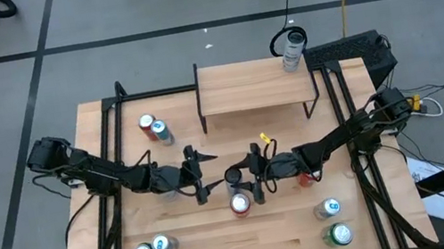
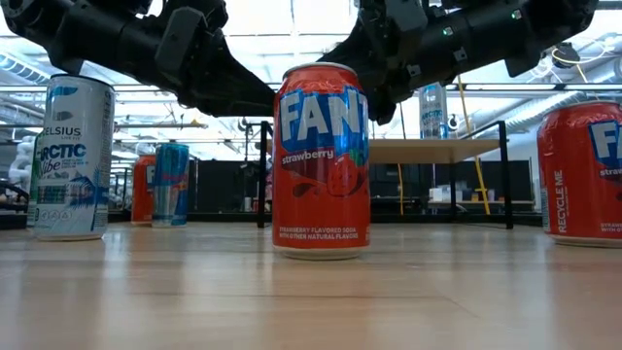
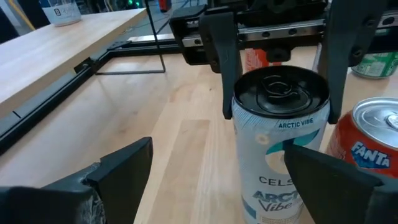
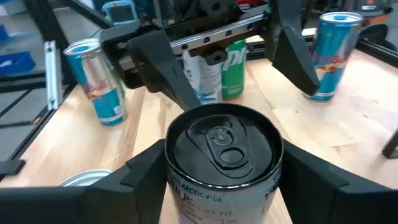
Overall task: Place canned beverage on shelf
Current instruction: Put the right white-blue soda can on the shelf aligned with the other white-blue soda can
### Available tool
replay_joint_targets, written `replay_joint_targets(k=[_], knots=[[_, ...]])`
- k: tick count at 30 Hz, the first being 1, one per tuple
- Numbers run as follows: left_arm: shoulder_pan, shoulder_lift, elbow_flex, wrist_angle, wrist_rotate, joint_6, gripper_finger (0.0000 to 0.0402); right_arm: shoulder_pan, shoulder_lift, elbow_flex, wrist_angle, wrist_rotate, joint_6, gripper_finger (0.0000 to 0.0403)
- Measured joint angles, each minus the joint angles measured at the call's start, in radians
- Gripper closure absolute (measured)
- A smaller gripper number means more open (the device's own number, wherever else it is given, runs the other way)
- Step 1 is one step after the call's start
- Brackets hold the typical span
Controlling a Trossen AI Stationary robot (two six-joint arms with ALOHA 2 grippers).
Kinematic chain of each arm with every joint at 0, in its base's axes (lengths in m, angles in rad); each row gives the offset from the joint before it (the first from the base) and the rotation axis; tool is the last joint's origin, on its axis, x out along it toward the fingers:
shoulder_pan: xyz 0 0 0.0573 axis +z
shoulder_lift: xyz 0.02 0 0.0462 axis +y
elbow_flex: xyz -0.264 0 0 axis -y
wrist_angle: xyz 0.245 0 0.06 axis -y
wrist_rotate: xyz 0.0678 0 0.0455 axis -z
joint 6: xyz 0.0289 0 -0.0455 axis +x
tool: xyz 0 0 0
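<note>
Right claw seemingly grips Celsius can; shelf beyond.

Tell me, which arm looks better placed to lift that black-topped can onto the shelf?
Right. The right gripper has its fingers against both sides of the Celsius can, while the left gripper stands open just short of it.

- The Celsius can is white with a black top, marked "Arctic Vibe". It stands upright mid-tabletop, just behind a red Fanta can, with my right hand closed around it.
- The shelf is a light-wood board on thin black legs at the tabletop's far edge, with one tall can standing at its right corner.
</note>
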Motion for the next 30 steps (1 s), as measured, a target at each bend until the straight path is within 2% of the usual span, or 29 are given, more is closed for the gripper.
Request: replay_joint_targets(k=[3, 5, 10, 14, 16, 20, 25, 30], knots=[[0.000, -0.001, 0.001, 0.007, 0.031, 0.024, 0.0031, -0.015, -0.047, -0.002, -0.046, -0.113, -0.040, 0.0168], [0.001, -0.001, 0.001, 0.008, 0.086, 0.025, 0.0031, -0.032, -0.105, -0.003, -0.094, -0.190, -0.085, 0.0168], [0.030, -0.001, 0.001, 0.067, 0.343, 0.025, 0.0031, -0.107, -0.270, -0.002, -0.195, -0.378, -0.205, 0.0166], [0.076, -0.001, 0.001, 0.128, 0.390, 0.026, 0.0031, -0.166, -0.334, -0.002, -0.200, -0.573, -0.234, 0.0167], [0.105, -0.001, 0.008, 0.147, 0.421, 0.026, 0.0031, -0.184, -0.342, 0.007, -0.194, -0.632, -0.243, 0.0166], [0.148, 0.035, 0.057, 0.170, 0.486, 0.046, 0.0031, -0.200, -0.313, 0.040, -0.213, -0.687, -0.282, 0.0166], [0.165, 0.148, 0.146, 0.161, 0.639, 0.046, 0.0031, -0.201, -0.279, 0.133, -0.286, -0.706, -0.344, 0.0166], [0.166, 0.220, 0.203, 0.161, 0.675, 0.051, 0.0031, -0.201, -0.263, 0.194, -0.392, -0.713, -0.378, 0.0166]])
